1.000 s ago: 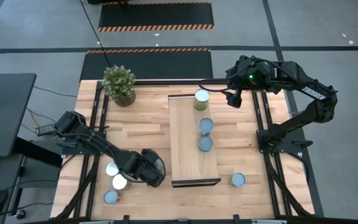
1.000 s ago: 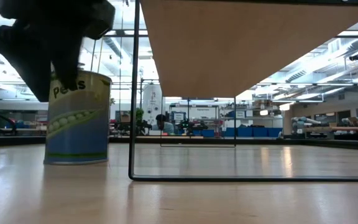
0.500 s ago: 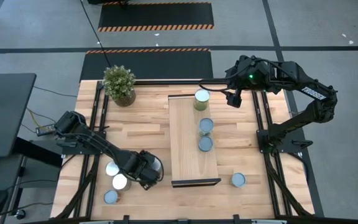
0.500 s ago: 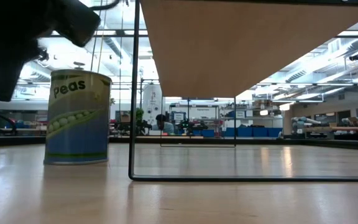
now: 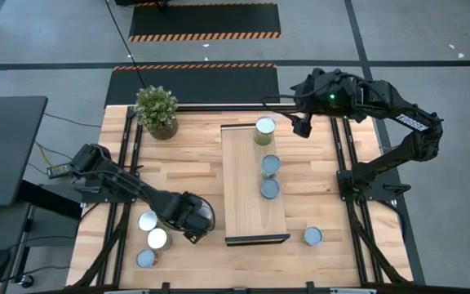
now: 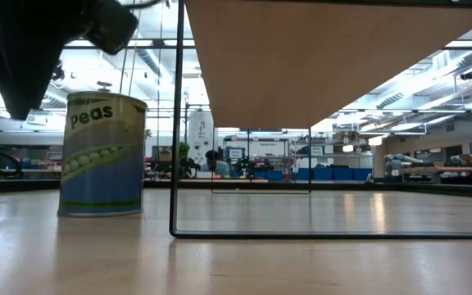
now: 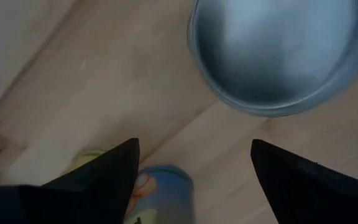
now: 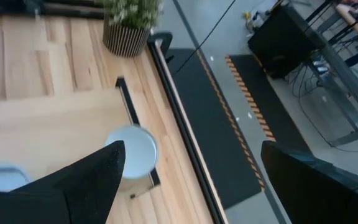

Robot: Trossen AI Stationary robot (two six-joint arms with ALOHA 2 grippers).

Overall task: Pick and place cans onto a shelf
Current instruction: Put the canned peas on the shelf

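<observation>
The left gripper (image 5: pixel 194 219) hangs with fingers (image 7: pixel 110 174) spread wide and nothing between them, over the table (image 5: pixel 194 155) at about 8 o'clock from the shelf (image 5: pixel 251 184). Three cans (image 5: pixel 148 221) stand just at its 9 o'clock. The right gripper (image 5: pixel 300 126), also wide and empty, hovers at the shelf's 1 o'clock. Three more cans (image 5: pixel 265 127) sit along the shelf's right side, one (image 5: pixel 312 236) on the table at 5 o'clock. A plant (image 5: pixel 156 110) stands at 11 o'clock.

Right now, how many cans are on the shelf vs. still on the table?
3 on the shelf: far end, middle and. 5 visible on the table: three at the left front, one by the left gripper, one at the right front.
</observation>
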